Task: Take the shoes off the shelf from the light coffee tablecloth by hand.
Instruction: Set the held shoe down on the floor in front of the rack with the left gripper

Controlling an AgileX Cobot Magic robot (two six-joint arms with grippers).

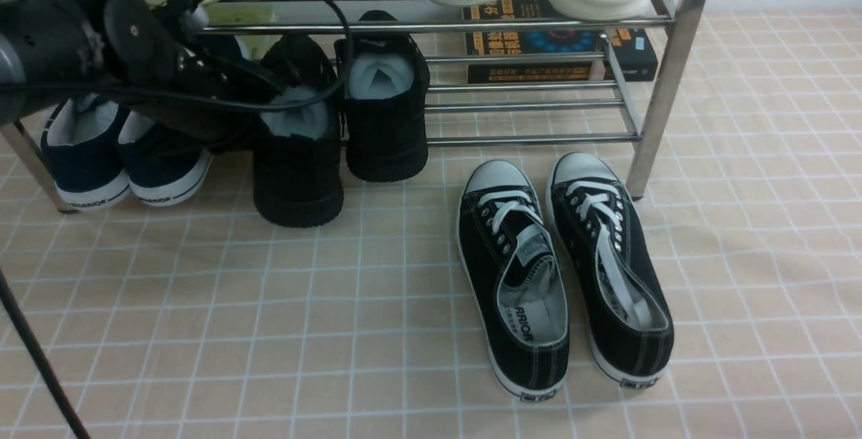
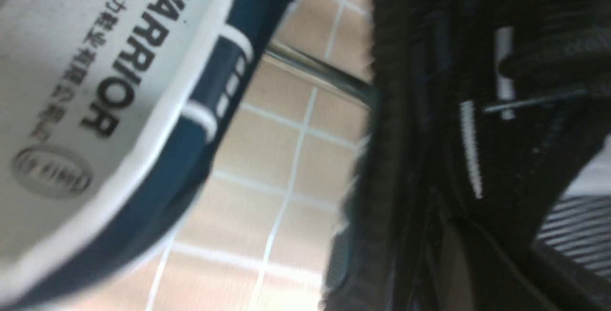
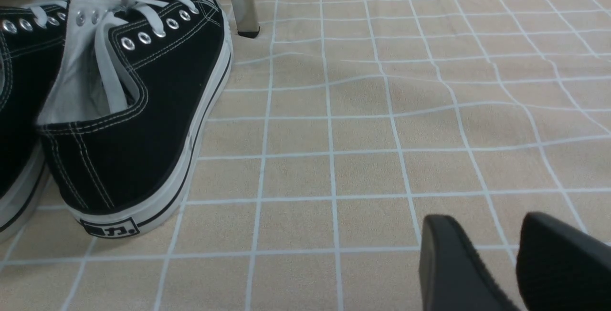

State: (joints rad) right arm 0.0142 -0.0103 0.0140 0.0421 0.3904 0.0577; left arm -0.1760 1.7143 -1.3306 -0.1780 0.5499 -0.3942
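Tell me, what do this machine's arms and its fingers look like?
The left arm is a thick black tube with a silver-grey collar and a round black joint disc. Loose black cables loop off it. Of the right arm only the fingers show: two matt black blades with rounded tips. No markings are readable on either.

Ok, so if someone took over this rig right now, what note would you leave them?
Left tool: shut, down at the nearer black shoe; a firm hold can't be confirmed.
Right tool: open, empty, low over the cloth beside the canvas pair.
Other black shoe: further back on the shelf, bottom tier.
Done: canvas pair stands on the cloth.
Left: bring both black shoes fully out onto the cloth.
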